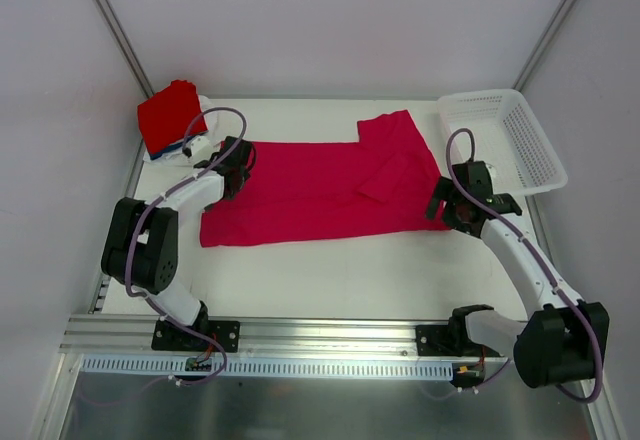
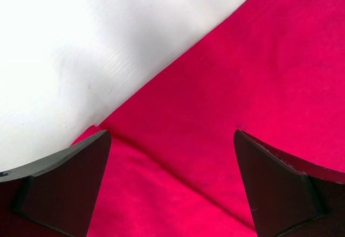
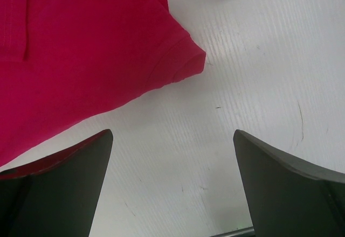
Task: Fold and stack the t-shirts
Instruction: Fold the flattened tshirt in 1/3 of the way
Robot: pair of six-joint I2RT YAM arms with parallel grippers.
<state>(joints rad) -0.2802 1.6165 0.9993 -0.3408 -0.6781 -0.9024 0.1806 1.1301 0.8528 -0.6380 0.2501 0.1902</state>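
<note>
Bases sit bolted on the near rail [image 1: 330, 335], both arms reaching forward with elbows out. Left gripper [image 1: 237, 160] has jaws apart and holds nothing, low over the left end of the crimson-pink t-shirt [image 1: 310, 190]. Right gripper [image 1: 447, 200] also has jaws apart, over bare table [image 1: 330, 270] by the shirt's right sleeve corner. Shirt lies flat mid-table. Far left: folded stack [image 1: 168, 115], bright red on top. Far right: white mesh basket [image 1: 520, 135]. Pale walls [image 1: 330, 20] behind.

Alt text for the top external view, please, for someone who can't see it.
A crimson-pink t-shirt lies flat across the white table, the left gripper over its left end, the right gripper at its right edge. Folded shirts, red on top, are stacked at the far left corner; a white mesh basket sits far right.
</note>
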